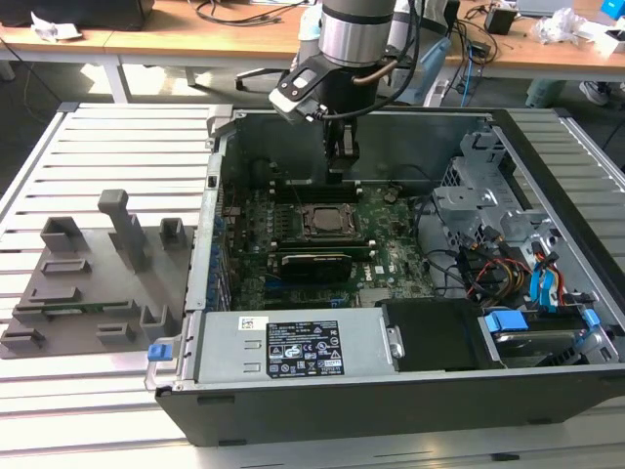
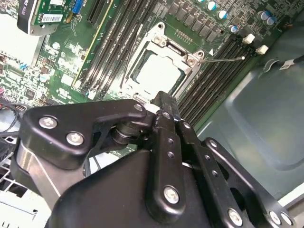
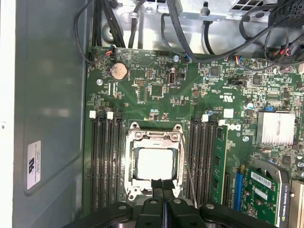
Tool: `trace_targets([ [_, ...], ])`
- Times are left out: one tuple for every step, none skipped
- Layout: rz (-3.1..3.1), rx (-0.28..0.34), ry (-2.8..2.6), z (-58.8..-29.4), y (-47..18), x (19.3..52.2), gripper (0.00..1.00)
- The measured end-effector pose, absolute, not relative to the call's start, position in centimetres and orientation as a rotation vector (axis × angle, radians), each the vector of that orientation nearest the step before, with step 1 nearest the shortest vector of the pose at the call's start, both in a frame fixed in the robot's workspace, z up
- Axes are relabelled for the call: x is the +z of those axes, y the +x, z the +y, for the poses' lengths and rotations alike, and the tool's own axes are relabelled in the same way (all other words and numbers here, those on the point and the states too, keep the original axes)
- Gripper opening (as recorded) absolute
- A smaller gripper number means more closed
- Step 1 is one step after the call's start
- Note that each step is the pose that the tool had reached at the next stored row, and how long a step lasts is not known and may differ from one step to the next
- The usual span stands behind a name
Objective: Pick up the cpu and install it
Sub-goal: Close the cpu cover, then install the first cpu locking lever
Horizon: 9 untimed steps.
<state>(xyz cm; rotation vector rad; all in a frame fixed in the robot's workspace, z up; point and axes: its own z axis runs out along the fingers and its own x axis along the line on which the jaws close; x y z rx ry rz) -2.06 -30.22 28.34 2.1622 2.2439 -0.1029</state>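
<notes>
Your arm (image 1: 356,34) drops almost straight down from the top centre of the exterior view. Its gripper (image 1: 342,161) hangs inside the open computer case (image 1: 391,401), just above mid-frame. In both wrist views the fingers look pressed together, apparently with nothing between them. The cpu (image 3: 156,164) lies flat in the socket frame (image 3: 130,164) on the motherboard (image 3: 156,99), near the fingertips.

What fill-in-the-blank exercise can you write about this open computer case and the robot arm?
The small square silver-grey cpu lies ____ the square metal socket frame.
The black pincer holds ____.
The large flat motherboard in the open metal computer case is ____.
Missing words: inside; nothing; green.
</notes>
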Motion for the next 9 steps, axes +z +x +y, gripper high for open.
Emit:
trace_targets([
  [2.244, -0.103, 2.162, -30.22, -2.06, 28.34, 0.11],
  [2.244, -0.103, 2.162, -30.22, -2.06, 28.34, 0.11],
  [2.244, -0.103, 2.162, -30.22, -2.07, 28.34, 0.11],
  [2.244, -0.103, 2.162, -30.22, -2.06, 28.34, 0.11],
  [2.246, -0.104, 2.158, -30.23, -2.06, 28.35, 0.11],
  [2.257, -0.104, 2.147, -30.22, -2.06, 28.35, 0.11],
  [2.275, -0.104, 2.127, -30.22, -2.06, 28.34, 0.11],
  [2.308, -0.103, 2.089, -30.22, -2.06, 28.35, 0.11],
  [2.332, -0.103, 2.061, -30.22, -2.06, 28.34, 0.11],
])
